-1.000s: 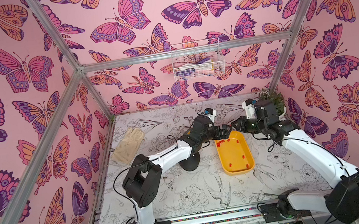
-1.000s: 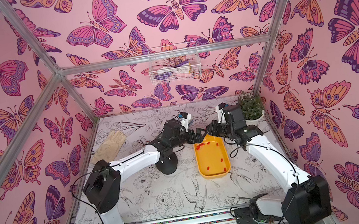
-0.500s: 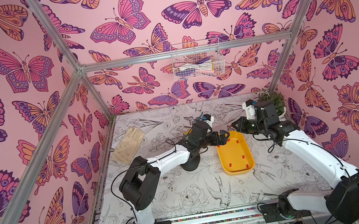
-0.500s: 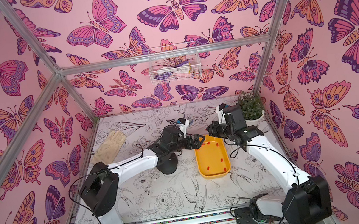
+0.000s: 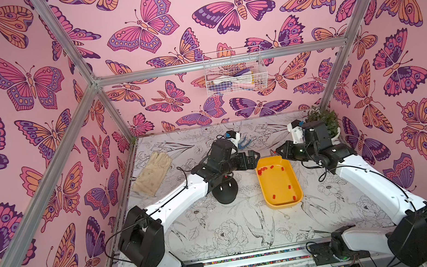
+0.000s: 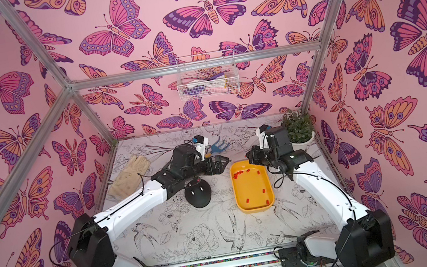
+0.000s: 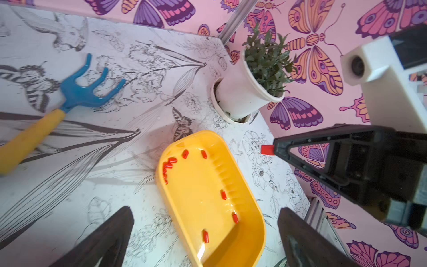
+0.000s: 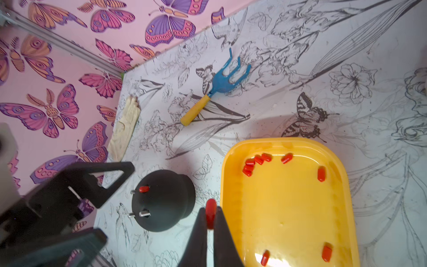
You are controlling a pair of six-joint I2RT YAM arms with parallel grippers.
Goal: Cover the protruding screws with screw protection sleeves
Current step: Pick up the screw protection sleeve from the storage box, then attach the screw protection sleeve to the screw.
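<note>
A black dome [image 5: 225,192] [image 8: 161,201] stands left of the yellow tray [image 5: 277,185] [image 8: 288,208]. One of its protruding screws wears a red sleeve [image 8: 144,189]. Three bare screws [image 8: 141,213] [image 8: 132,191] stick out beside it. Several loose screw protection sleeves [image 8: 254,161] [image 7: 168,163] lie in the tray. My right gripper [image 8: 210,213] [image 5: 278,151] is shut on one red sleeve [image 7: 266,149], hovering at the tray's far end, apart from the dome. My left gripper [image 7: 205,209] [image 5: 253,159] is open and empty, held above the table between dome and tray, facing the right gripper.
A blue hand fork with a yellow handle [image 8: 221,85] lies behind the dome. A beige glove [image 5: 152,173] rests at the left wall. A potted plant [image 6: 299,130] stands in the far right corner. A wire basket [image 5: 233,72] hangs on the back wall.
My left gripper has drawn back a little to the left, away from the tray's far end. The right gripper has stayed in place, shut on the sleeve.
</note>
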